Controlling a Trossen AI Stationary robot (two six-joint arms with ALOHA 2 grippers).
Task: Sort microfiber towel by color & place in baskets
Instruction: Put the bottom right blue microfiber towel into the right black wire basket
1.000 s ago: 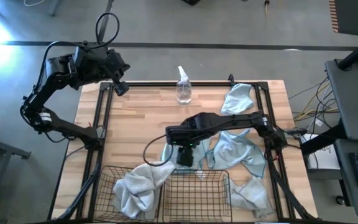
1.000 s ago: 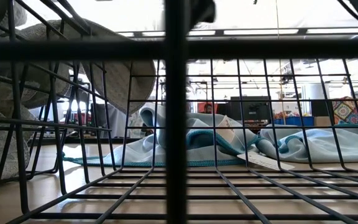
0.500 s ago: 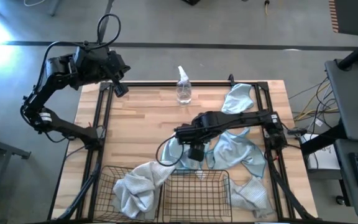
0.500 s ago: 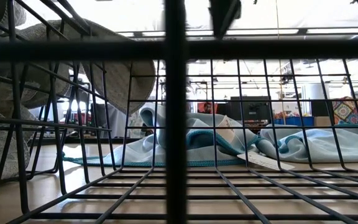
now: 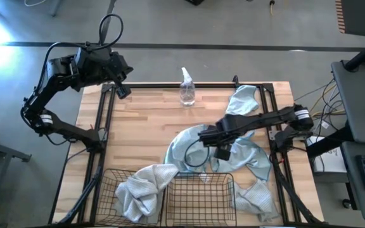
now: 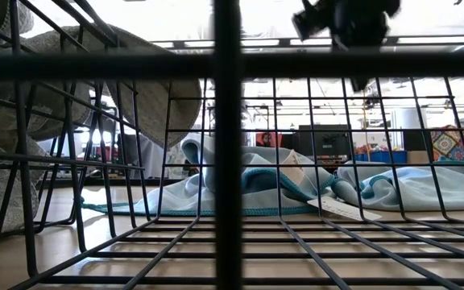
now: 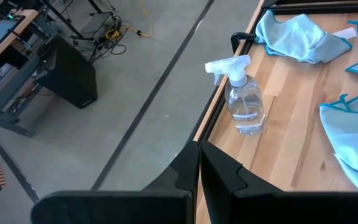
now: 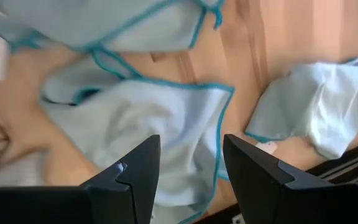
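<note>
Right gripper (image 5: 222,152) hovers part open, empty, over blue towel (image 5: 236,155) at desk's four o'clock; next, descend and pinch; left gripper (image 7: 199,168) shut

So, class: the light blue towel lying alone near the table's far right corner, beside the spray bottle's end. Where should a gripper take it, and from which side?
Grip the raised, bunched fold at the middle of the blue towel, coming straight down from above. It lies crumpled on the table, so its folds stand up for the fingers, while its flat edges offer little. The open right gripper is nearest.
</note>
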